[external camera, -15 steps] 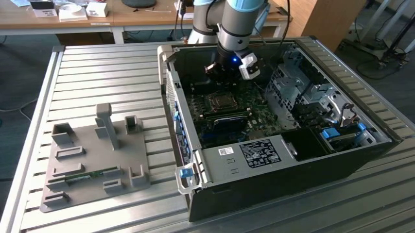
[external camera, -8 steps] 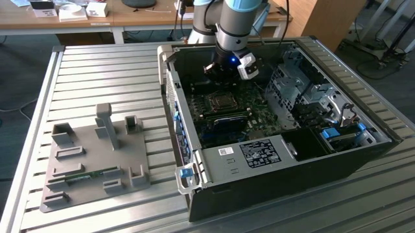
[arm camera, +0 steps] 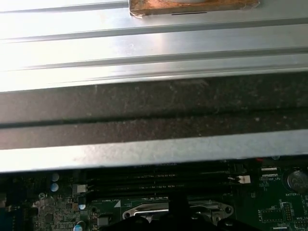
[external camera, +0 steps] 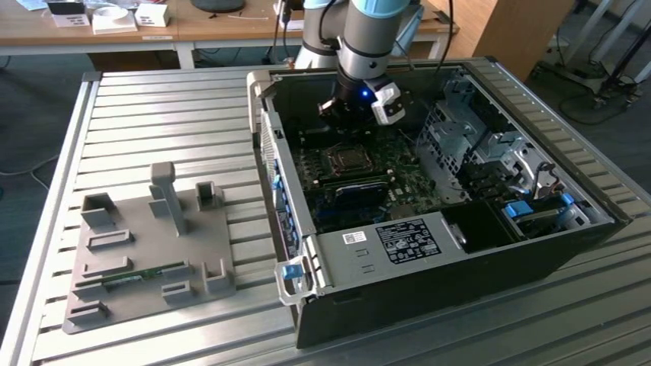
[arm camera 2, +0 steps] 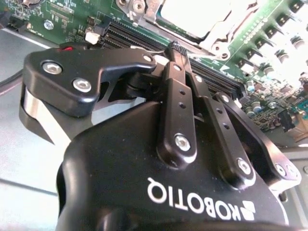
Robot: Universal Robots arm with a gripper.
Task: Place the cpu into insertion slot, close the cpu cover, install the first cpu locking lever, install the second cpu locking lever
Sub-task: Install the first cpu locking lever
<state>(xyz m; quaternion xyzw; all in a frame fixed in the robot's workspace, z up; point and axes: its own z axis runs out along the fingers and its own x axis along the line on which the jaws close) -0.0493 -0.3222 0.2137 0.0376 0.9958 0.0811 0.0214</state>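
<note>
Ribbed aluminium table (external camera: 152, 114) carries an open computer case (external camera: 428, 282) lying on its side, with a wooden desk (external camera: 203, 27) behind it. On the table toward the exterior view's left, well apart from the case, sits a grey fixture plate (external camera: 142, 229) with upright posts and slots. Green motherboard (external camera: 407, 179) lies flat on the case floor, and a metal drive cage (external camera: 458, 137) stands on the exterior view's right of it. The arm reaches down into the case. The gripper (external camera: 349, 128) hangs just above the board, near the socket and on its far side in the exterior view. The cpu (external camera: 347, 158) sits in the socket, flat, showing as a dull square inside a bright metal border. In the second wrist view the cpu (arm camera 2: 197, 14) shows as a glaring silvery top, with the cpu cover (arm camera 2: 204, 41) lying down around it as a frame, its open centre over the chip. The gripper (arm camera 2: 171, 53) points at the frame's near edge. Its fingertips are drawn together with nothing seen between them, and whether they touch the frame I cannot tell. Black memory slots (arm camera 2: 211, 77) run just beside the socket, between it and the gripper body. The first wrist view looks over the dark case wall (arm camera: 154, 110) to the table ribs beyond, with the memory slots (arm camera: 159, 180) below it.
</note>
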